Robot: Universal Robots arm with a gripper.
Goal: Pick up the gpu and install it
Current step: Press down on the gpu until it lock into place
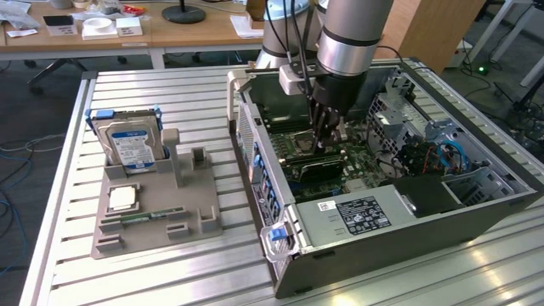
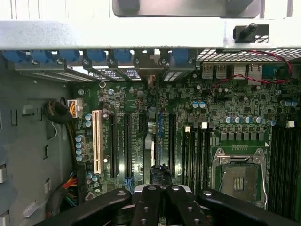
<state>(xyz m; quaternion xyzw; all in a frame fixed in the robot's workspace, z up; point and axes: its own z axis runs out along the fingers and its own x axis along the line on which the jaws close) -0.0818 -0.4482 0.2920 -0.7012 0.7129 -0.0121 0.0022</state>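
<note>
On the slatted metal table, a grey fixture tray lies at the exterior view's left, holding a green memory stick, a square processor chip and, further back, an upright hard drive with a blue-white label. Beside it at the exterior view's right lies an open computer case, with its power supply at the near end.

Deeper in the case, the gpu stands on edge on the motherboard, just beside the empty CPU socket. The gripper points straight down on it. Its jaws are drawn fully together, the tips close by the card's upper edge; whether they pinch the card I cannot tell.

Beyond the table, a wooden desk carries papers and small boxes.
</note>
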